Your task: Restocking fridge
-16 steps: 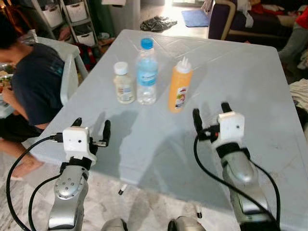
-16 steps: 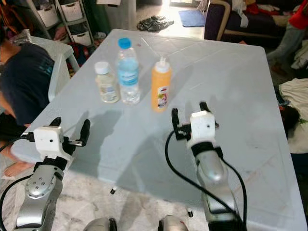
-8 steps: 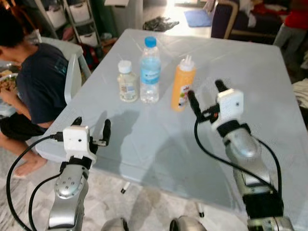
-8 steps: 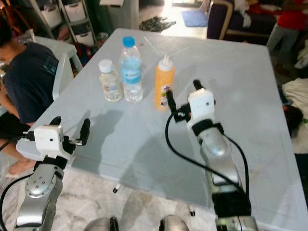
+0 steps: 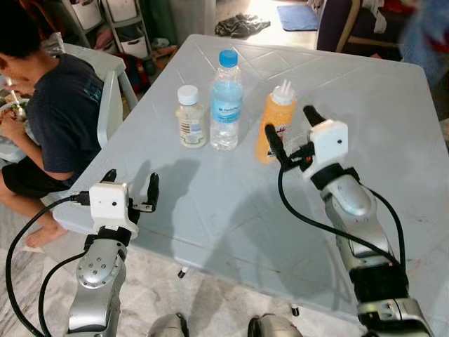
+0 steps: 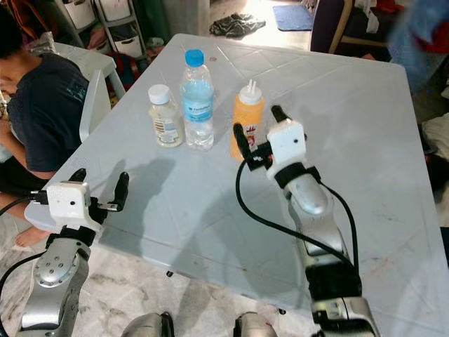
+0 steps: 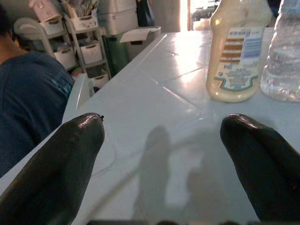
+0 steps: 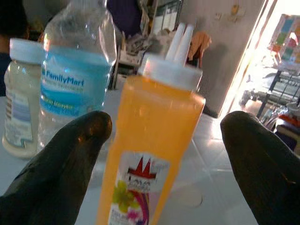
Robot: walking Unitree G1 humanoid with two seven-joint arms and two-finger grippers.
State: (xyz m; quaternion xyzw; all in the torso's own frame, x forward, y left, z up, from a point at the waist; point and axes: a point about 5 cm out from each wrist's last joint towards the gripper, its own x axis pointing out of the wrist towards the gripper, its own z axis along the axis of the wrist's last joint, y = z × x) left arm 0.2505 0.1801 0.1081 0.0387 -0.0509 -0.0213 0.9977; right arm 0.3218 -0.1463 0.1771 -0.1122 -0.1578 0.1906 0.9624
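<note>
Right gripper (image 5: 287,128) spread wide at the orange squeeze bottle (image 5: 271,130), holding nothing.

Its 2 fingers stand 1 on either side of the bottle without closing on it; whether either one touches it cannot be told. The left gripper (image 5: 130,187) hangs wide open and empty at the near table edge, well apart from the orange bottle. A water bottle (image 5: 226,101) with a blue cap stands just left of the orange bottle, and a small white-capped jar (image 5: 189,117) stands left of that, all upright on the pale grey table (image 5: 365,98). Beyond the jar, off the table's left edge, a person in a dark shirt (image 5: 49,112) sits on a white chair (image 5: 106,105).
</note>
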